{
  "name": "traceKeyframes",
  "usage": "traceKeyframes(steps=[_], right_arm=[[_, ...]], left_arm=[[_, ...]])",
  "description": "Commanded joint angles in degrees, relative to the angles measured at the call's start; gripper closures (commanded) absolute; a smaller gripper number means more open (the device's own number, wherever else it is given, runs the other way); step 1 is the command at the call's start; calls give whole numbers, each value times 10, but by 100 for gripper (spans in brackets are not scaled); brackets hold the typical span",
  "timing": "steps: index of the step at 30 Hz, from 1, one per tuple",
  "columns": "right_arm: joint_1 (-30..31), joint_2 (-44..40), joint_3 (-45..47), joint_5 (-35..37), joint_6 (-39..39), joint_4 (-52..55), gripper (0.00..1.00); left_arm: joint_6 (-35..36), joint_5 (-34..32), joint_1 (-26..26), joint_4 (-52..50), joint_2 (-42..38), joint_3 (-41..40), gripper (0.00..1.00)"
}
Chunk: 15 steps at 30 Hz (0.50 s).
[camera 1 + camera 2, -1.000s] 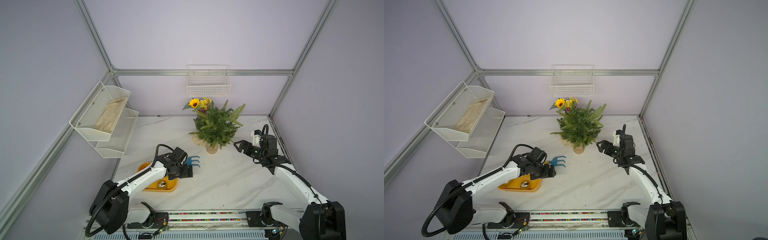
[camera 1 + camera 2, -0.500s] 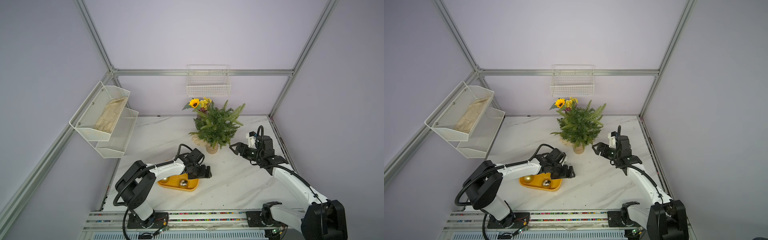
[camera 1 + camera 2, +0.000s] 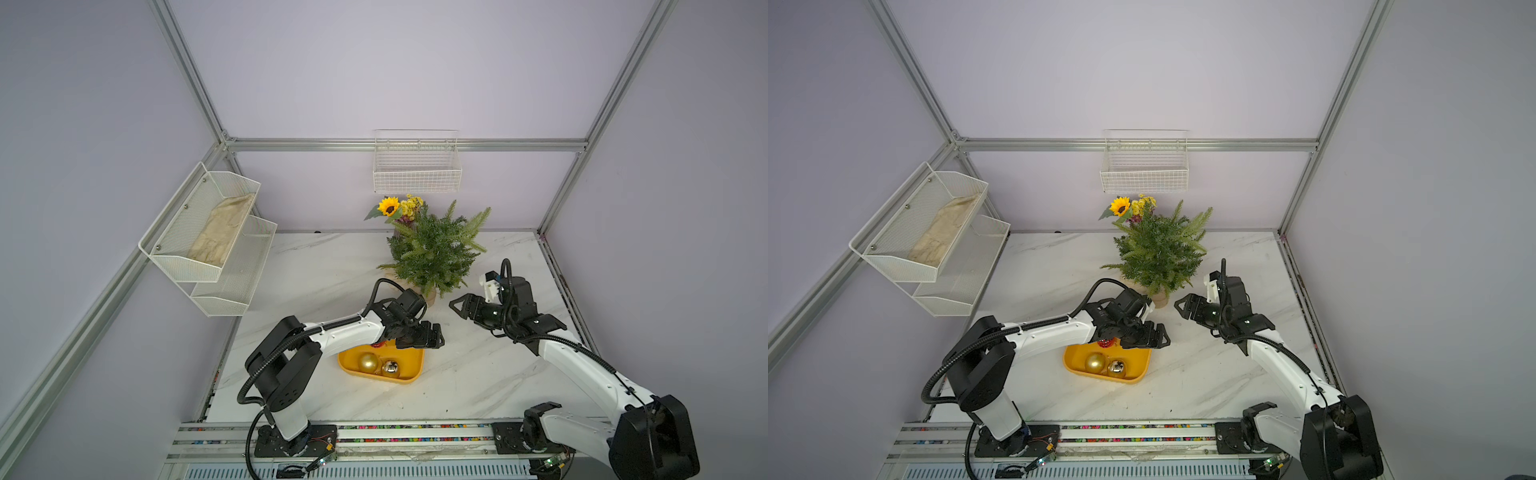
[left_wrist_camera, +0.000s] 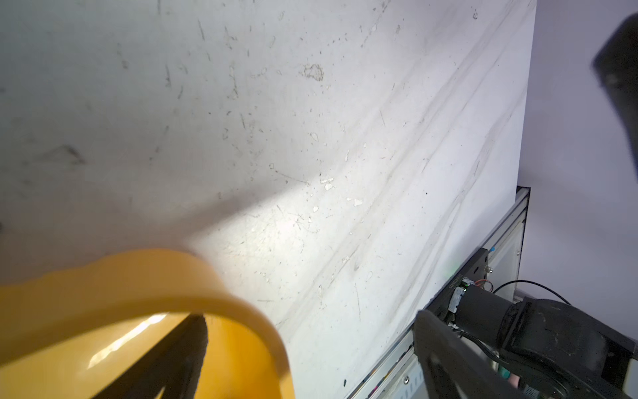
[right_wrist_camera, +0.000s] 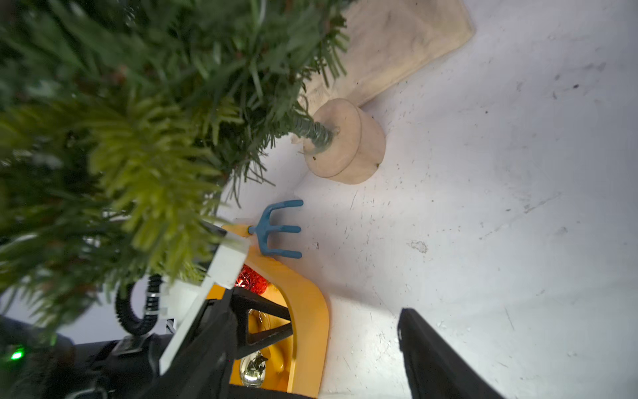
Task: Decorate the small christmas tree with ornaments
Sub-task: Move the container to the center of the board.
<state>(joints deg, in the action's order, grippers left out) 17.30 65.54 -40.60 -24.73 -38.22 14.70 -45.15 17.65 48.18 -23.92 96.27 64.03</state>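
The small christmas tree [image 3: 434,255] [image 3: 1158,253] stands on its pale wooden stump [image 5: 345,141] at the back middle of the table, with no ornament visible on it. In the yellow tray [image 3: 409,376] [image 3: 1138,372] lie a matte gold ornament [image 3: 368,362] [image 3: 1095,362], a shiny gold ornament [image 3: 390,368] [image 5: 253,371] and a red ornament [image 3: 1105,343] [image 5: 250,278], half hidden under my left arm. My left gripper [image 3: 432,336] [image 4: 310,362] is open at the tray's far right corner, one finger [image 4: 165,359] inside the tray. My right gripper [image 3: 457,305] [image 5: 321,362] is open and empty beside the stump.
A sunflower bouquet [image 3: 395,208] stands behind the tree, its beige cloth wrap [image 5: 397,45] on the table. A small blue rake head [image 5: 279,229] lies by the tray's far edge. White mesh shelves [image 3: 208,241] hang on the left wall and a wire basket [image 3: 417,170] on the back wall.
My left gripper has swung right and the yellow tray has slid right with it, toward the table's middle. My right gripper has moved left toward the tree's base and narrowed a little.
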Motion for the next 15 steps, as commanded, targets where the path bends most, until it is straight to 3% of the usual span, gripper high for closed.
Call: traceKeyframes(steps=[1, 7, 11, 15], right_arm=[[31, -4, 13, 18, -42, -13, 25], [96, -1, 31, 51, -91, -30, 28], [142, -1, 54, 64, -135, -53, 30], [200, 8, 70, 78, -179, -81, 31]], left_arm=[[22, -34, -3, -39, -81, -11, 9], [15, -67, -9, -91, -200, -89, 16], [-8, -135, -22, -165, -269, -119, 20], [7, -176, -61, -209, -329, -139, 21]])
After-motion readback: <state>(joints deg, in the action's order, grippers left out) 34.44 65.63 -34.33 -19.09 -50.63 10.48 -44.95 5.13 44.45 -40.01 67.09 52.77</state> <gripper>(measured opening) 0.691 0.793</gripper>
